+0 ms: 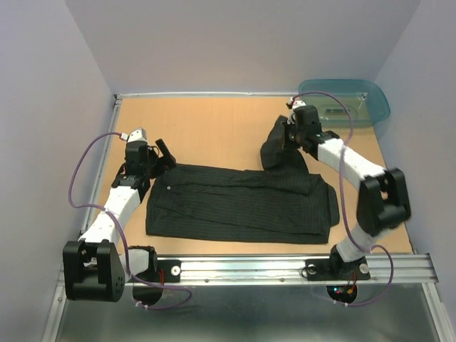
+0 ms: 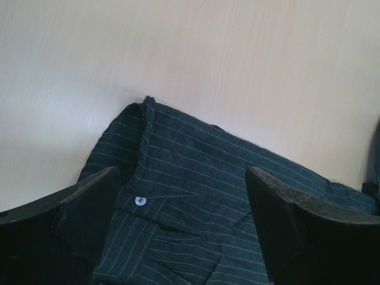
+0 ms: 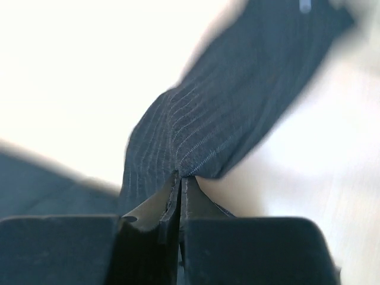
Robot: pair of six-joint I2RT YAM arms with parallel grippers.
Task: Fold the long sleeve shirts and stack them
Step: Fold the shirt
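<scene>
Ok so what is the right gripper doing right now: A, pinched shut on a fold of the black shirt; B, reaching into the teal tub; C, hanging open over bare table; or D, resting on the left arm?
A: in the right wrist view the right gripper has its jaws closed together on a bunched, pinstriped fold of the black shirt.

One black shirt (image 1: pixel 235 203), one teal tub (image 1: pixel 347 102) and two grippers (left gripper (image 1: pixel 165 153), right gripper (image 1: pixel 287 132)) on one table (image 1: pixel 214 128)
</scene>
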